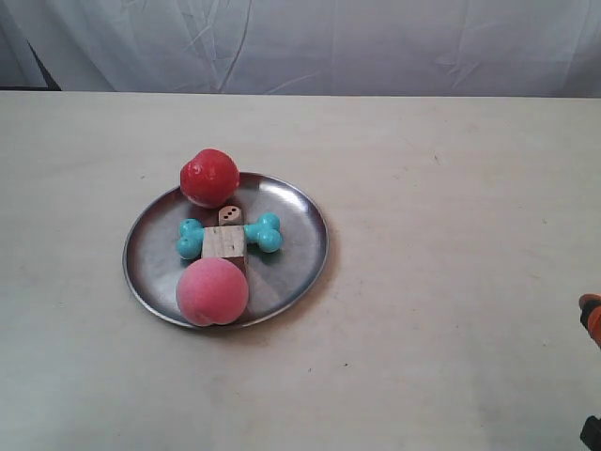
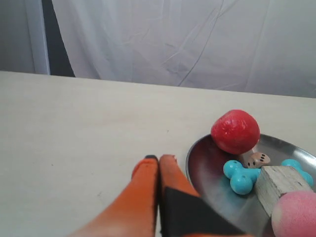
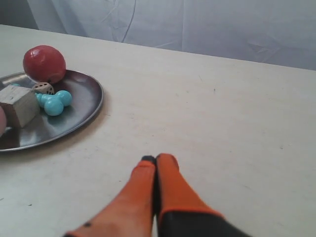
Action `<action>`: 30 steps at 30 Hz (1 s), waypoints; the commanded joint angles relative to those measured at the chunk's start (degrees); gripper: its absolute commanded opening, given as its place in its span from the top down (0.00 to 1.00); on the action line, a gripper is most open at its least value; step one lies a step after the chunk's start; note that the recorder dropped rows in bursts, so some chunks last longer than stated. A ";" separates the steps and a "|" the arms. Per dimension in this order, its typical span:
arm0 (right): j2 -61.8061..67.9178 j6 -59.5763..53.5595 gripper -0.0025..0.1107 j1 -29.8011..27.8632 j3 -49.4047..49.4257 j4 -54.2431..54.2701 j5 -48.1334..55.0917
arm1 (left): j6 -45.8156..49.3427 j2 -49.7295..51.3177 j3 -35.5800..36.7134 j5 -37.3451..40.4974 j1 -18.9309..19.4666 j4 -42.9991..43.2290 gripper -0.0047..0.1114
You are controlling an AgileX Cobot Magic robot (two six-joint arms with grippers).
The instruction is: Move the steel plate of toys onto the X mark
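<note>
Left hand [image 2: 159, 159] and right hand [image 3: 155, 159] both narrow and empty; steel plate [image 1: 150, 256] of toys [image 1: 212, 291] just beside the left.

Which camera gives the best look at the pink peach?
The exterior view: the peach sits whole on the steel plate, next to the wooden cube. The left wrist view cuts the peach off at the picture's corner; the right wrist view catches only a pink sliver at its edge.

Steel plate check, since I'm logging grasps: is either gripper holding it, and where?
Nothing is held: left gripper and right gripper are shut, empty; steel plate ungrasped.
</note>
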 commanded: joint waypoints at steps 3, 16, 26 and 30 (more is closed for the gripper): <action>-0.23 -0.16 0.98 -0.12 0.07 -0.02 -0.28 | -0.69 -0.38 0.90 -1.02 0.13 -2.95 0.96; -0.23 -0.16 0.98 -0.12 0.07 -0.02 -0.17 | -0.55 -0.38 0.90 -1.26 0.13 -2.44 0.96; -0.23 -0.16 0.98 -0.12 0.07 0.12 -0.17 | -0.55 -0.38 0.90 -1.26 0.13 -2.44 0.96; -0.23 -0.16 0.98 -0.12 0.07 0.12 -0.17 | -0.55 -0.38 0.90 -1.26 0.13 -2.44 0.96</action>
